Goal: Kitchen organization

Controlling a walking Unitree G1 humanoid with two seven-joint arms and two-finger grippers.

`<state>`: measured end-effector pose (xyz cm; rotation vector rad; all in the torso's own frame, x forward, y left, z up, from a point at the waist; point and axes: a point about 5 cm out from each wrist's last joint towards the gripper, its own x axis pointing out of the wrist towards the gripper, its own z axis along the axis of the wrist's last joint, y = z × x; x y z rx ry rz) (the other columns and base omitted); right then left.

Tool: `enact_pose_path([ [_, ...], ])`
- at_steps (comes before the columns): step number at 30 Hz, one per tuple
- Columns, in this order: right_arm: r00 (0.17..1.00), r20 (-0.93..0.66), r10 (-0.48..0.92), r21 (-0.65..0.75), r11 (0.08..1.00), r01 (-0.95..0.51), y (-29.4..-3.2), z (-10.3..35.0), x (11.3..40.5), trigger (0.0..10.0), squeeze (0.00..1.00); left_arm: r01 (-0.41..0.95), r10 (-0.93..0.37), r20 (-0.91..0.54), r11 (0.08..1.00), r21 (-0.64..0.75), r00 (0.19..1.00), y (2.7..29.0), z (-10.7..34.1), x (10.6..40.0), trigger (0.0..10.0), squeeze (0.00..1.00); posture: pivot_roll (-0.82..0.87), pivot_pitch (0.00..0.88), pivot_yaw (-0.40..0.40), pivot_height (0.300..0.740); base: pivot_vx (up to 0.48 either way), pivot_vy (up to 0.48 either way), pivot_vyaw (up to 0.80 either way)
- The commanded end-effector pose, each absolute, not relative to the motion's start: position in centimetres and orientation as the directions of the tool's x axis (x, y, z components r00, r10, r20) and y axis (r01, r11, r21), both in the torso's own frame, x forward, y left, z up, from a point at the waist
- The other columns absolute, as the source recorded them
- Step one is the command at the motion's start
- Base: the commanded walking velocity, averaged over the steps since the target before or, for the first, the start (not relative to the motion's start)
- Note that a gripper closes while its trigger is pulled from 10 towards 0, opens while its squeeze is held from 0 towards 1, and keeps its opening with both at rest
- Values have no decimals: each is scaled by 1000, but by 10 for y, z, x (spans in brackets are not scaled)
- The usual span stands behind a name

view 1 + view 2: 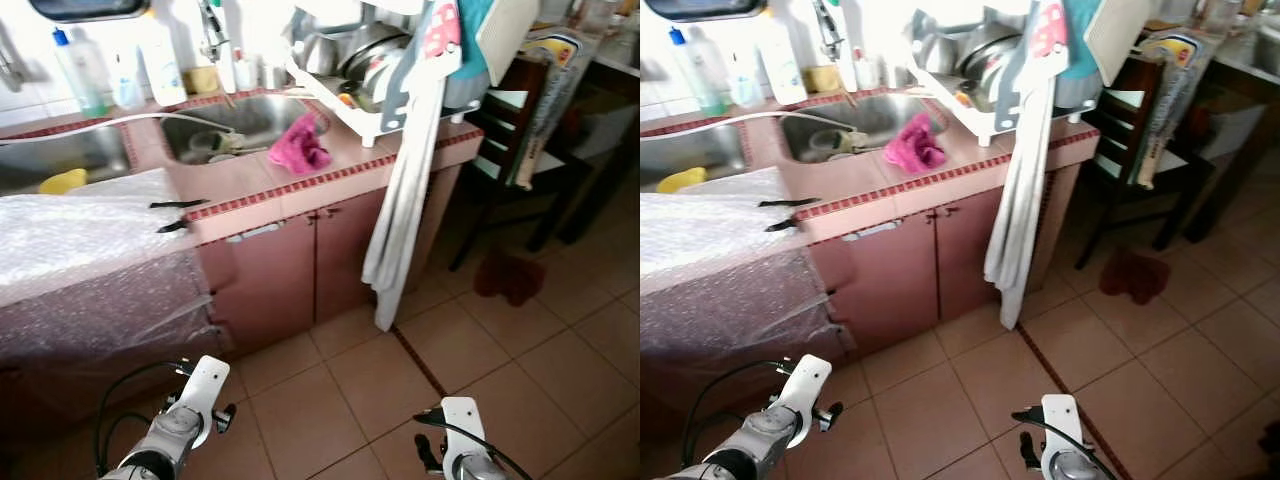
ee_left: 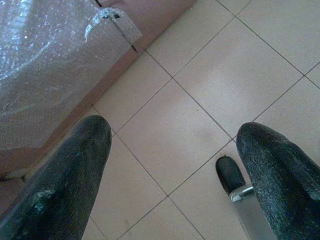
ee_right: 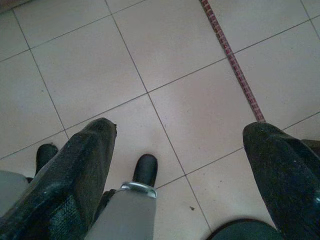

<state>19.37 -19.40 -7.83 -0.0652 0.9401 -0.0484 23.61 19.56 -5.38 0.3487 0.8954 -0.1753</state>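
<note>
A pink tiled counter [image 1: 300,185] runs across the back, with a steel sink [image 1: 235,120] set in it. A crumpled pink cloth [image 1: 298,148] lies on the sink's front rim. At the counter's right end a white dish rack [image 1: 370,70] holds pots and dishes, and a long pale towel [image 1: 400,220] hangs from it down past the cupboard doors [image 1: 300,270]. Both arms hang low over the floor tiles, the left arm [image 1: 185,420] and the right arm [image 1: 462,440]. My left gripper [image 2: 175,145] and right gripper [image 3: 180,145] are open and hold nothing.
Bubble wrap [image 1: 80,240] drapes over the counter's left part and down its front. A yellow sponge [image 1: 62,181] lies in the left basin, and bottles [image 1: 80,70] stand behind it. A dark chair [image 1: 510,150] and a dark red cloth [image 1: 510,275] on the floor are at right.
</note>
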Motion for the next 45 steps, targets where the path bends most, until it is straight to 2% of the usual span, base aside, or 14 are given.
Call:
enact_pose_path([
  [1, 586, -806, -80, -85, 996, 20, -198, -78, 194, 10000, 0, 299, -10, -788, 928, 221, 615, 194, -53, 237, 10000, 0, 26, 0, 24, 740, 0, 0, -431],
  [31, 595, -799, -81, -85, 996, 21, -198, -76, 196, 10000, 0, 303, -12, -794, 928, 218, 608, 193, -55, 236, 10000, 0, 21, 0, 25, 740, 0, -254, 0],
  [45, 596, -799, -82, -88, 996, 19, -200, -76, 197, 10000, 0, 269, -1, -789, 940, 209, 614, 194, -55, 235, 10000, 0, 21, 0, 19, 740, 0, -64, 0],
])
